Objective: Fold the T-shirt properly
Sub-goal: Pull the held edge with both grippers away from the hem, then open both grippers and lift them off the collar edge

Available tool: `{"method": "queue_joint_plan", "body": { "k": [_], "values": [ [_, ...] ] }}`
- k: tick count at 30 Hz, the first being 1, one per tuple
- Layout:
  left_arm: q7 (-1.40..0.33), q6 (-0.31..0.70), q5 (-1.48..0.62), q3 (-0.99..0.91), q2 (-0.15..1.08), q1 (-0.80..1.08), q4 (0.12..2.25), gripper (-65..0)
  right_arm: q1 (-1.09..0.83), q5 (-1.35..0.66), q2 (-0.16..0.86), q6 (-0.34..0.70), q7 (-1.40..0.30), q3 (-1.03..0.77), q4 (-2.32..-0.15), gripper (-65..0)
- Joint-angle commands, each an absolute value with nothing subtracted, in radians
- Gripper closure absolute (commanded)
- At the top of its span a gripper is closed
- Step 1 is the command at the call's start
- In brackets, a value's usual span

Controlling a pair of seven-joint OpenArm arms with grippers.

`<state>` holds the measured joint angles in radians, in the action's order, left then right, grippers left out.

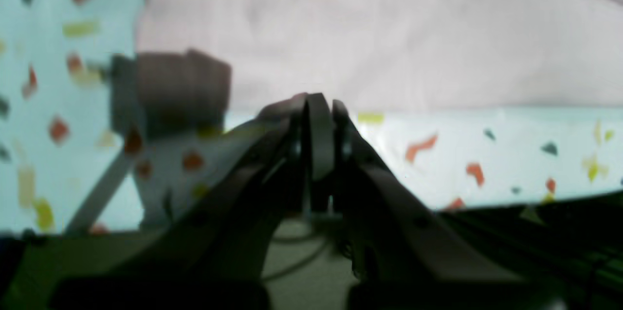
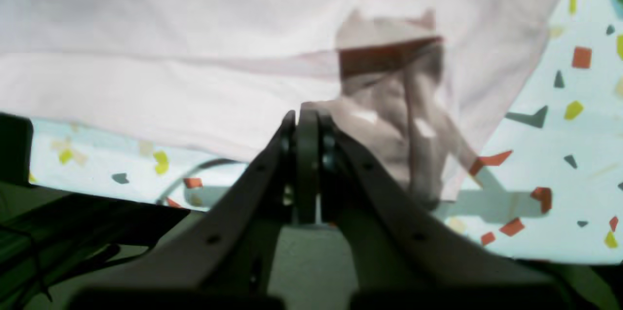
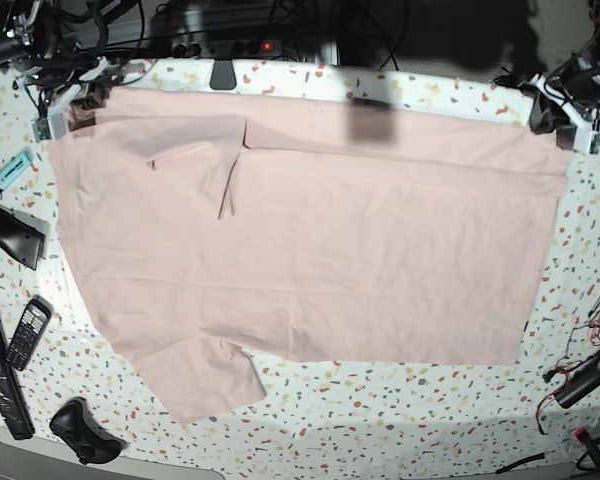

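T-shirt [image 3: 310, 270]: pale pink, plain side up, no lettering visible; biggest thing in view, spread flat across most of the table top.
Shirt layout: hem edge runs along base view's right side; one short sleeve sticks out at bottom left [image 3: 205, 380]; far top strip folded over onto the body, w/ a sleeve tucked in near upper left, leaving a diagonal crease and small flap.
Fabric: mostly smooth, a few shallow wrinkles; long fold seam runs across the top.
Table [image 3: 400, 400]: white w/ coloured terrazzo flecks; bare strip along near edge and both sides.
Left gripper [image 1: 319, 105]: clenched, nothing between the fingers; sits at the table's far corner on base view's right, tips just short of the shirt edge.
Right gripper [image 2: 306, 118]: clenched, empty as far as wrist view shows; at far corner on base view's left, beside the shirt corner.
Around, left side of base view: teal marker [image 3: 10, 172], phone handset [image 3: 26, 332], black controller [image 3: 82, 430].
Far edge: power strip w/ red light [image 3: 270, 46], cables.
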<state>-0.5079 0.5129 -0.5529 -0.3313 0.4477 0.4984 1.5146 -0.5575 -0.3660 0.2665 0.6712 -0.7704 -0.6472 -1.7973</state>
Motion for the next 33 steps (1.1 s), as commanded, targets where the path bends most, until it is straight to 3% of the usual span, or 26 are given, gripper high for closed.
{"method": "queue_joint_plan", "body": {
  "k": [1,12,13,15,17,31,33],
  "values": [
    [-0.550,0.522,-0.539,-0.333,0.463,0.525,1.519,0.0,-0.560,-0.378,0.280,0.685,-0.753,-0.654,-1.816,0.0],
    [-0.625,0.546,-0.537,-0.334,0.466,0.490,1.626,0.0,-0.556,-0.378,0.281,0.684,-0.749,-0.654,-1.816,0.0],
    [-0.633,0.546,-0.515,-0.334,0.466,0.482,1.626,-2.7,-0.556,-0.378,0.281,0.684,-0.749,-0.654,-1.816,0.0],
    [-0.619,0.548,-0.441,-0.334,0.469,0.476,1.626,-17.0,-0.556,-0.379,0.281,0.684,-0.749,-0.654,-1.816,0.0],
    [-0.563,0.577,-0.333,-0.334,0.485,0.477,1.635,-23.1,-0.551,-0.379,0.281,0.684,-0.749,-0.654,-1.816,0.0],
    [-0.136,0.698,0.075,-0.316,0.743,0.480,1.674,-23.0,-0.488,-0.378,0.281,0.684,-0.776,-0.654,-1.816,0.0],
    [-0.042,0.698,0.188,-0.286,0.791,0.480,1.675,-20.6,-0.488,-0.378,0.281,0.684,-0.778,-0.654,-1.816,0.0]
  ]
}}
